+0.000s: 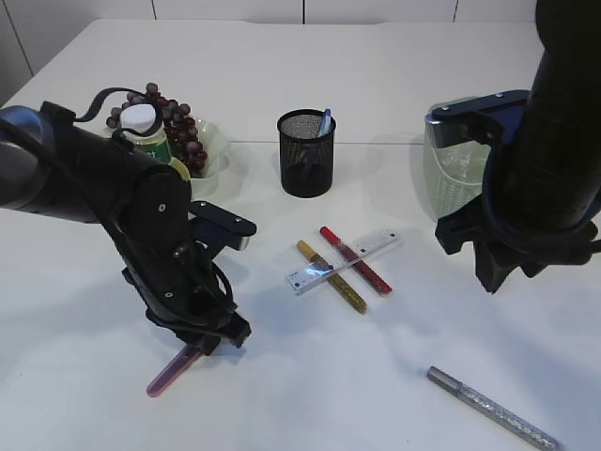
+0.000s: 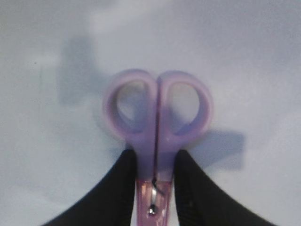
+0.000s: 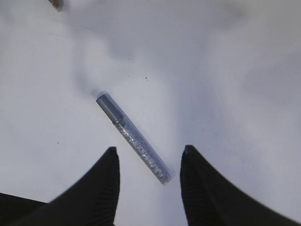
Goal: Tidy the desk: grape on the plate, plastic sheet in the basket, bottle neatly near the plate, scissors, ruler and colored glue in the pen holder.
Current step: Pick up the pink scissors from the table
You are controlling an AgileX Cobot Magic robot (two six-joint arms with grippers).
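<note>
Left arm (image 1: 141,216): glossy black rounded housing, small pale screws on its side, black cables looping beside the wrist. Right arm (image 1: 549,141): matte black column. Fingers (image 3: 106,188) of each gripper: black, tapering, finely ribbed on their inner faces.

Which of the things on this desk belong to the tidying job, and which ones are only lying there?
Belong to the job:
- purple plastic scissors, in the left gripper
- clear plastic ruler
- red glitter glue tube
- gold glitter glue tube
- silver glitter glue tube
- black mesh pen holder
- dark grapes
- green-labelled bottle

Only lying there:
- nothing that I can make out
</note>
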